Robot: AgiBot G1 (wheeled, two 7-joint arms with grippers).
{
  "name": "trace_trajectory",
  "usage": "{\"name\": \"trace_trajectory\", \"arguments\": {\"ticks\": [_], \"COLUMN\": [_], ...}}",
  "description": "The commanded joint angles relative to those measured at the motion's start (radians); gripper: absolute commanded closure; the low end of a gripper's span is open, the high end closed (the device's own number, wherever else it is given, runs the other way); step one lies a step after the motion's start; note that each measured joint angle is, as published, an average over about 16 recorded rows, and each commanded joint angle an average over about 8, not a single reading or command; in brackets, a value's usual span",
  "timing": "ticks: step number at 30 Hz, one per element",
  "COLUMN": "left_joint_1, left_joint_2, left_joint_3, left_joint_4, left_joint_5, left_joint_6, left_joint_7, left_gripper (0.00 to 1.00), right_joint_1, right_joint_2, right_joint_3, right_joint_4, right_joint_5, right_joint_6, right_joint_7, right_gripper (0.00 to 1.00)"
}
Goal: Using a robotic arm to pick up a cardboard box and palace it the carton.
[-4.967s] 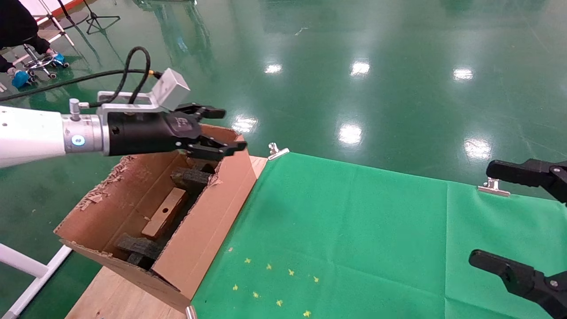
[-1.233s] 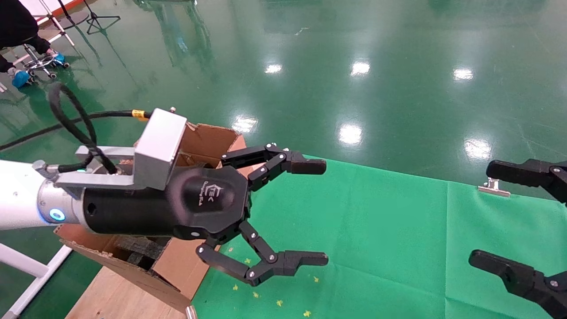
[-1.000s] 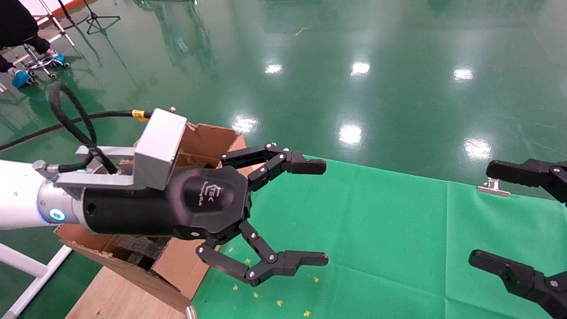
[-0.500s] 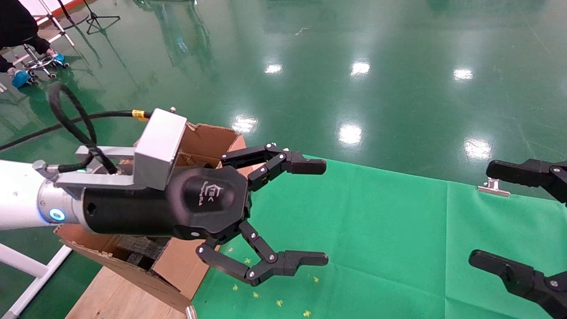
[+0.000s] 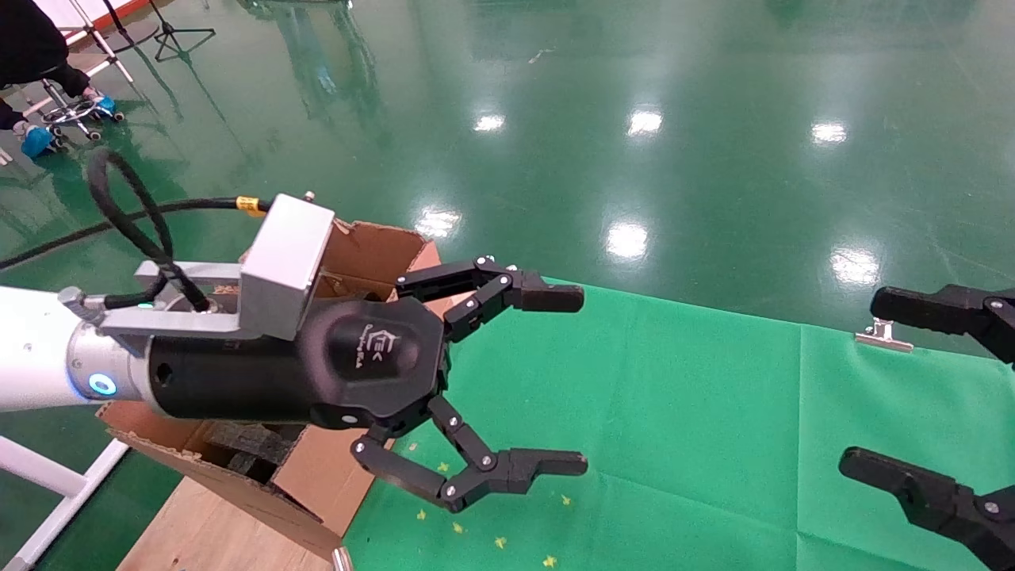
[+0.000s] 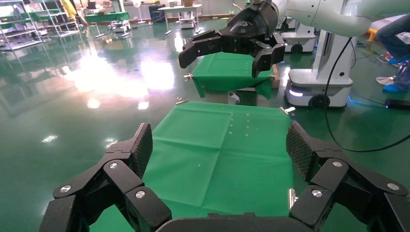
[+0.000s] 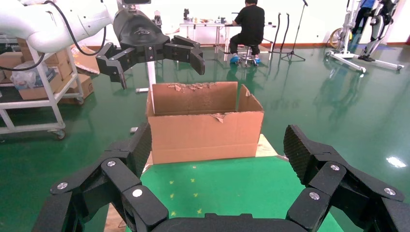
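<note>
The large brown carton [image 5: 371, 252] stands at the table's left end, its ragged flaps up; the right wrist view shows its long side [image 7: 205, 128]. The cardboard box shows in the head view and the right wrist view. My left gripper [image 5: 564, 379] on the white robotic arm [image 5: 32, 357] hovers in front of the carton and over the green cloth, open and empty. In its own view the left gripper [image 6: 221, 145] has only cloth between its fingers. My right gripper [image 5: 872, 383] stays at the right edge, open and empty.
A green cloth [image 5: 650, 412] covers the table, with small yellow star marks [image 5: 492, 507] near the carton and metal clips [image 5: 882, 335] at its edge. Black foam pieces [image 5: 246, 444] lie inside the carton. Bare wood [image 5: 206, 531] shows under the carton. A person sits far off [image 7: 249, 29].
Five seconds ago the left gripper was above the carton with its fingers already open; it has since come out over the cloth. Nothing has moved in the last second.
</note>
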Motion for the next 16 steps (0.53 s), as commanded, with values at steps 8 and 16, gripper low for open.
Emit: {"name": "trace_trajectory", "arguments": {"ticks": [8,16], "left_joint_1": [0.000,0.000], "left_joint_2": [0.000,0.000], "left_joint_3": [0.000,0.000], "left_joint_4": [0.000,0.000], "left_joint_5": [0.000,0.000], "left_joint_6": [0.000,0.000], "left_joint_7": [0.000,0.000], "left_gripper": [0.00,0.00], "right_joint_1": [0.000,0.000], "right_joint_2": [0.000,0.000], "right_joint_3": [0.000,0.000], "right_joint_4": [0.000,0.000], "right_joint_5": [0.000,0.000], "right_joint_6": [0.000,0.000], "right_joint_7": [0.000,0.000], "right_gripper": [0.00,0.00]}}
